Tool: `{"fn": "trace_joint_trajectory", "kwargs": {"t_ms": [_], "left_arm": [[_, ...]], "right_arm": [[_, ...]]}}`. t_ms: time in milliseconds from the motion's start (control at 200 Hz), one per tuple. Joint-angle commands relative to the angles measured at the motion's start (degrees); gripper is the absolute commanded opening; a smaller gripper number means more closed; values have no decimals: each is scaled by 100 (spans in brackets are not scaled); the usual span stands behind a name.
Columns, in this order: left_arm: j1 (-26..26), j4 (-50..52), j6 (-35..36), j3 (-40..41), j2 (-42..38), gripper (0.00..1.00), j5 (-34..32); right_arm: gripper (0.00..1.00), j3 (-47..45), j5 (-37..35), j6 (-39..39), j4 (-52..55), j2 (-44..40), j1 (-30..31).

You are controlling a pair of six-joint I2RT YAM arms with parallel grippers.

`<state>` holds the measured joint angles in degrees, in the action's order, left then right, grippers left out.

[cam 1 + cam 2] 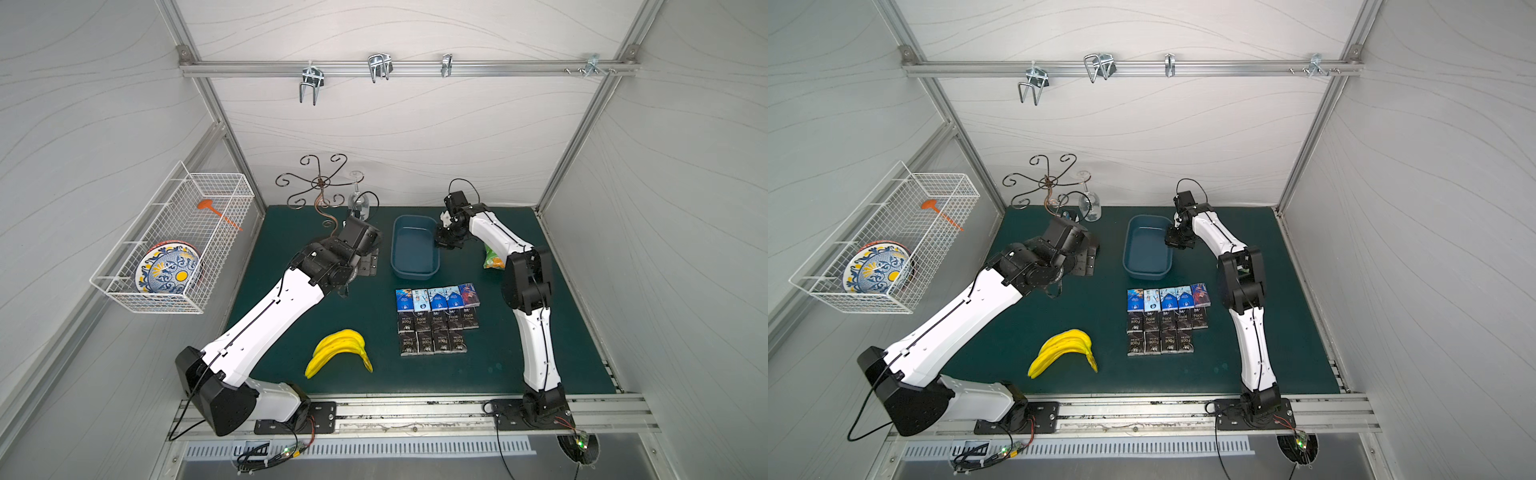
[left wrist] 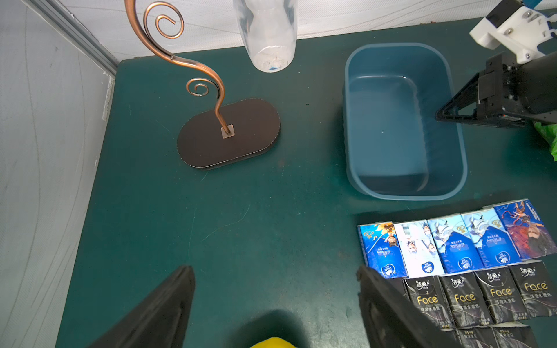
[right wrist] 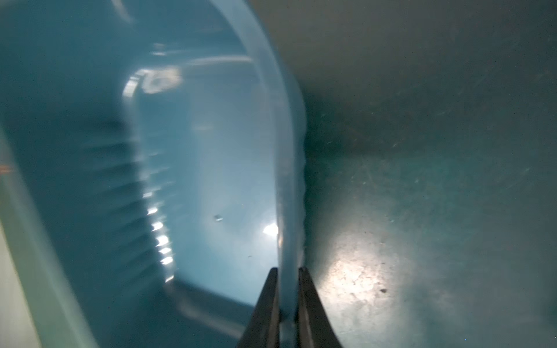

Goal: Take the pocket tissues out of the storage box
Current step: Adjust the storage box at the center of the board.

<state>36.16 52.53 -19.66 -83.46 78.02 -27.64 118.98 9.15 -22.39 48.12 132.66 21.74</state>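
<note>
Right gripper (image 3: 287,271) is nearly closed, thin black jaws pinching the smooth, rounded plastic wall of the storage box (image 3: 280,120); flat glossy pocket tissues (image 1: 436,320) lie well apart.

- The green mat (image 1: 498,357) fills the lower middle of both top views.
- The storage box (image 1: 413,249) stands at its upper centre.
- The pocket tissues (image 1: 436,320) lie in three touching rows below the box.
- The bananas (image 1: 338,351) lie lower left of them.
- The snack bag (image 1: 493,259) lies right of the box.
- The stand base (image 2: 247,129) sits flat, apart from the box.
</note>
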Motion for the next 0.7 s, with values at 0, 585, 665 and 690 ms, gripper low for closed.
{"fn": "trace_joint_trajectory", "kwargs": {"t_ms": [0,585,665,690], "left_arm": [[-22,-103,-7,-48,-24,89,-5],[-22,-68,-38,-21,91,88,-5],[-22,-67,-42,-18,91,88,-22],[-22,-59,-38,-15,83,88,-31]], "right_arm": [[11,167,-270,501,118,178,37],[25,755,-426,1271,-263,492,-79],[29,359,-246,1079,-606,194,-155],[32,208,-191,1039,-734,49,-168]]}}
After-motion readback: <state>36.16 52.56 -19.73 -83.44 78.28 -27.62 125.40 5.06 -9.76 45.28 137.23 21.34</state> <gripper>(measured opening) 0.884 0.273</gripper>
